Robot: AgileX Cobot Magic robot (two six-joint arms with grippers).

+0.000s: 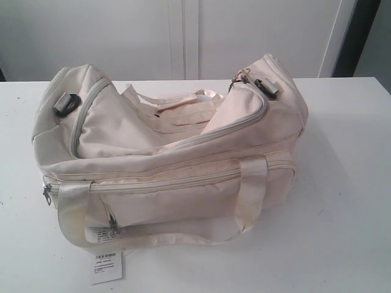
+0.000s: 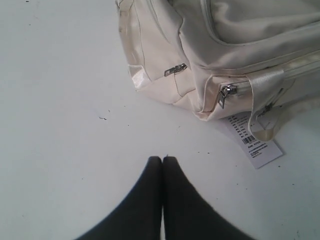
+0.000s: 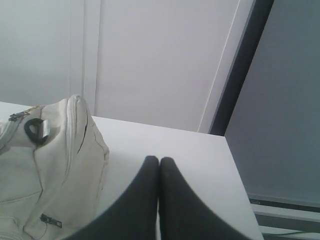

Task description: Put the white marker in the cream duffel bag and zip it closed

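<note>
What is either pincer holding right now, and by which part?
Nothing. The left pincer and the right pincer are both shut with nothing between their tips; the cream duffel bag is on the table.

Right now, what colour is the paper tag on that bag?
White paper tag, dark print; left wrist view.

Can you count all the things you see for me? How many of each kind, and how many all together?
Bag: 1
Paper tag: 1
Grippers: 2, the left gripper and the right gripper
Total: 4
</note>
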